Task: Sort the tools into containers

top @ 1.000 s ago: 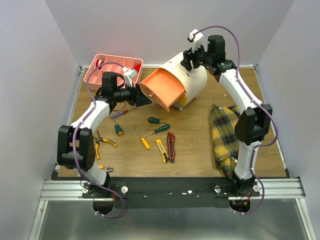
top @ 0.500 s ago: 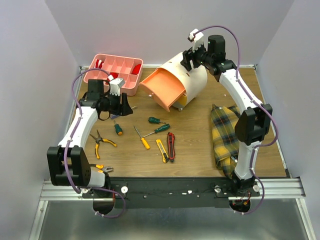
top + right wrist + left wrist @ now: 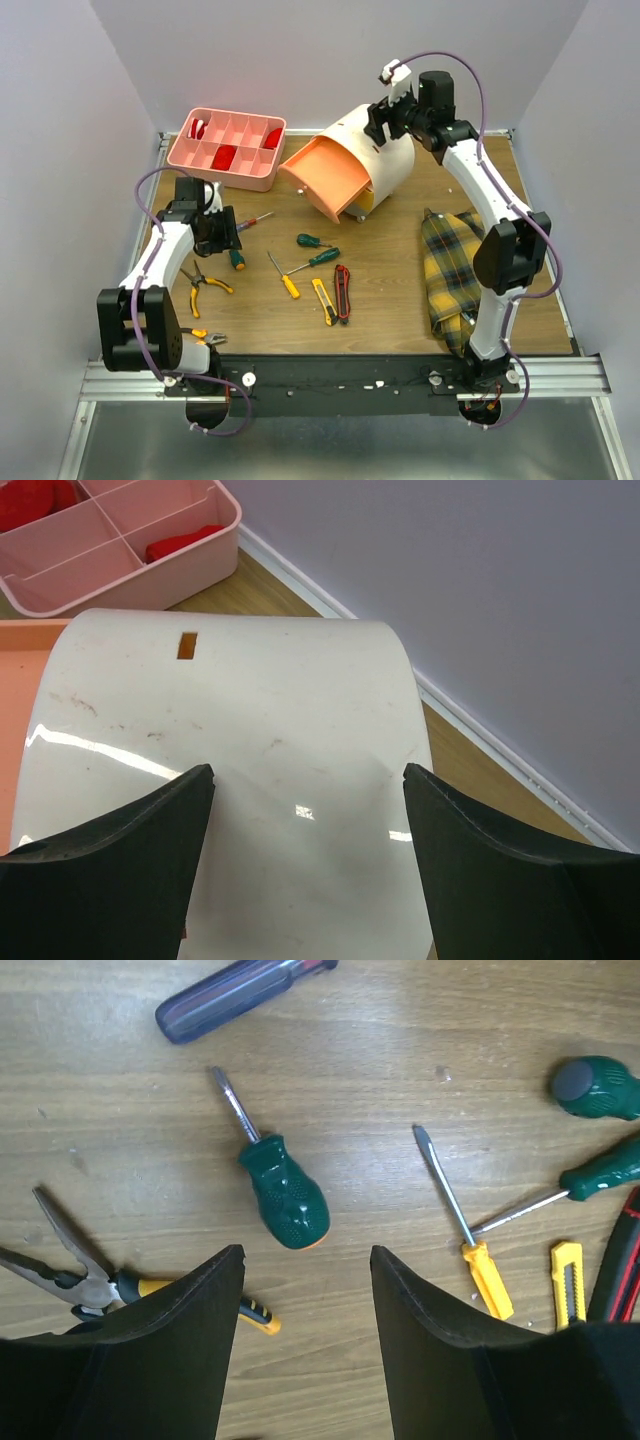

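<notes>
at 9 o'clock, the left gripper (image 3: 305,1260) is shown spread above a screwdriver (image 3: 283,1195) by its wrist view and the top view; the right gripper (image 3: 308,780) is seen spread over the drawer unit (image 3: 230,710) at 12, with the tray (image 3: 220,178) at 11.

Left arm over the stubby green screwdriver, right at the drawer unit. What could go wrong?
The left gripper hangs open over the screwdriver; its rounded handle may roll away as the gripper closes.
The pliers lie close; the gripper could nudge them.
The right gripper is open above the drawer unit, not gripping it, so the unit may shift when the orange drawer is loaded.
</notes>
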`<state>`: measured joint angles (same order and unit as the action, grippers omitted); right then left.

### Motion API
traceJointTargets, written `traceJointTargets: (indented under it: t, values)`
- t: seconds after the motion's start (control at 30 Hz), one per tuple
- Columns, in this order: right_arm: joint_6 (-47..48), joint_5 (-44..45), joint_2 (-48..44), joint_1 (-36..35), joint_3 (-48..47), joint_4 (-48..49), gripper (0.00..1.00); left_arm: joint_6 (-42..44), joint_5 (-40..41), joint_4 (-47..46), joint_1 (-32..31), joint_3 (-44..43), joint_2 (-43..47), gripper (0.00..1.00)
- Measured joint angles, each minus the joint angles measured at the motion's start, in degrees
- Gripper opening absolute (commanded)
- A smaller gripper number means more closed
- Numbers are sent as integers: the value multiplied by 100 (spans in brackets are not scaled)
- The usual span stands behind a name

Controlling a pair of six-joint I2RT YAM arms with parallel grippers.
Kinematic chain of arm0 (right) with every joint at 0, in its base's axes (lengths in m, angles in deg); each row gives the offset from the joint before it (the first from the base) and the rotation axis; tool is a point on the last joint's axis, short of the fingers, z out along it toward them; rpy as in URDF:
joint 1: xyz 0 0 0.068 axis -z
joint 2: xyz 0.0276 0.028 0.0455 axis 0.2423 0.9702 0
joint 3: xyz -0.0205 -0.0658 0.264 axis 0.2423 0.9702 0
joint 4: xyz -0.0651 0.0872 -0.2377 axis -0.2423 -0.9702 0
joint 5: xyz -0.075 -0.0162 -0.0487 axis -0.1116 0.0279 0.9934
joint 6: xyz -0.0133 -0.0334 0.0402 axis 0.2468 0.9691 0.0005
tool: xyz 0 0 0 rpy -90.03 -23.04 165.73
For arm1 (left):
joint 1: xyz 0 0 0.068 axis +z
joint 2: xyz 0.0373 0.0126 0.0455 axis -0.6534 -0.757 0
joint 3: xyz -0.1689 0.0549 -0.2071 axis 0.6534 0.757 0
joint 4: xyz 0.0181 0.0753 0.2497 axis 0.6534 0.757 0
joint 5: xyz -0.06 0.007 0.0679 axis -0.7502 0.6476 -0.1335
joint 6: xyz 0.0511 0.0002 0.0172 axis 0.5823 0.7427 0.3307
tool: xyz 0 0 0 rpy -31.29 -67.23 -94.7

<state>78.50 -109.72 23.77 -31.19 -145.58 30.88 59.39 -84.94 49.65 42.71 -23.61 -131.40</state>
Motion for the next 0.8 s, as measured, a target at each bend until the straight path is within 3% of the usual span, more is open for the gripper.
traceJointTargets:
  t: [0.53,0.8]
  values:
    - [-481,-83,-55,90,-144,-535,86,717,501,57,37,-933,-994,70]
    - [-400,-81,-542,90,520,-531,86,1220,330,-57,37,-1325,-1558,66]
